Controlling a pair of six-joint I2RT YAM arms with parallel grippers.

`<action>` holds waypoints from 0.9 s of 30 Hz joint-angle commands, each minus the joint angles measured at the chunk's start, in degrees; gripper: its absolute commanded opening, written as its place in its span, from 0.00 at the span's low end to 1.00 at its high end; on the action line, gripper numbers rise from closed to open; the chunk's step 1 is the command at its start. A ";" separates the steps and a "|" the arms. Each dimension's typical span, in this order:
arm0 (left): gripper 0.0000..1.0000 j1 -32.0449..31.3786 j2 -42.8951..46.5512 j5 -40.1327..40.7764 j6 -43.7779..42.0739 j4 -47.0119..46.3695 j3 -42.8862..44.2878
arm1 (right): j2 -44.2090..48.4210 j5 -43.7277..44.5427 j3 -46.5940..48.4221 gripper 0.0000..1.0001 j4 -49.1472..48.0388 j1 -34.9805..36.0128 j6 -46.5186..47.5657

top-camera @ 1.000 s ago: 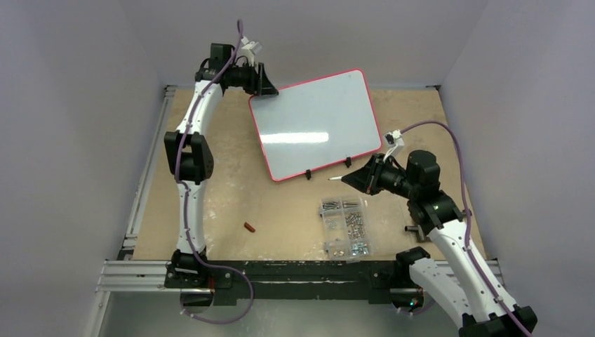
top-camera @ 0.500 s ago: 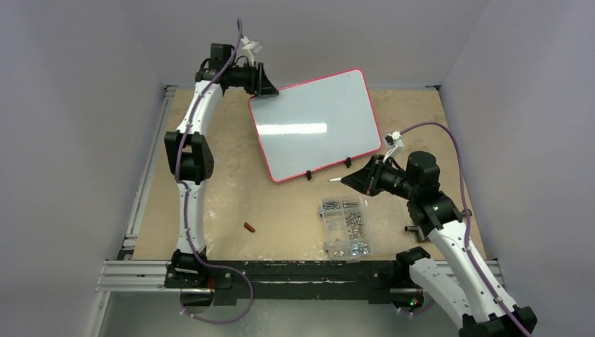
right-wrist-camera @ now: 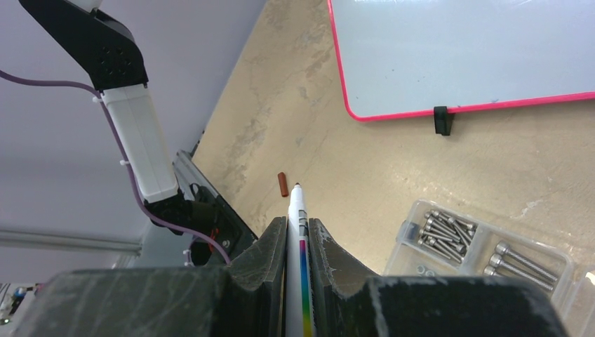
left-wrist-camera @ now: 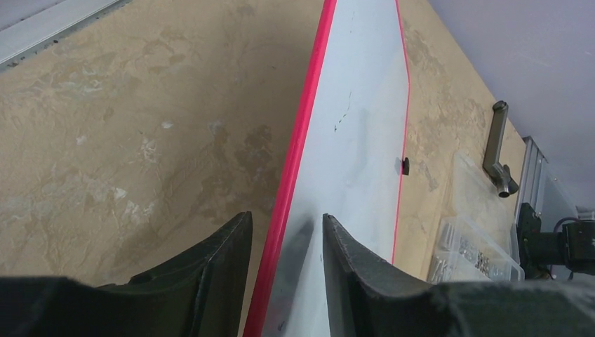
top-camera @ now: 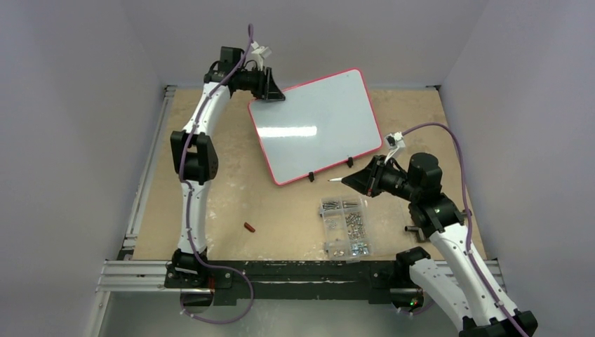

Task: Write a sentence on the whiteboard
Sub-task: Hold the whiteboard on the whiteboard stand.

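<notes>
The whiteboard (top-camera: 316,126) lies at an angle on the far half of the table, white with a red-pink rim. No sentence is in view on its face (right-wrist-camera: 456,49). My left gripper (top-camera: 269,95) sits at its far-left corner, closing on the rim. In the left wrist view its jaws (left-wrist-camera: 286,216) straddle the red edge of the board (left-wrist-camera: 358,105), one finger below and one on the white side. My right gripper (top-camera: 354,179) hovers off the board's near edge, shut on a white marker (right-wrist-camera: 298,210) with a rainbow stripe, its uncapped tip pointing left.
A clear compartment box of screws (top-camera: 345,226) stands just in front of the right gripper. A small red-brown cap (top-camera: 249,227) lies on the table at near left. Black clips (top-camera: 309,175) stick out from the board's near edge. A metal crank handle (top-camera: 415,230) sits at the right.
The left gripper has moved slightly right at the board's far-left corner and is closing on the rim. The glare on the board has shifted and shortened. The right arm has barely moved.
</notes>
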State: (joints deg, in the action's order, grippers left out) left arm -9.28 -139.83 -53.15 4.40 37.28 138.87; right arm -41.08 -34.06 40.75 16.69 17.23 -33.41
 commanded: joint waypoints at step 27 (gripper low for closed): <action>0.00 -4.96 1.85 -11.21 -11.76 8.16 -2.33 | -5.19 -2.35 -2.82 0.00 -13.33 1.33 -0.60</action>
State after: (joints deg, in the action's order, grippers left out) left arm -12.19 -140.03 -64.29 1.10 43.29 137.97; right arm -43.24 -35.75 37.26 11.53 17.30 -33.61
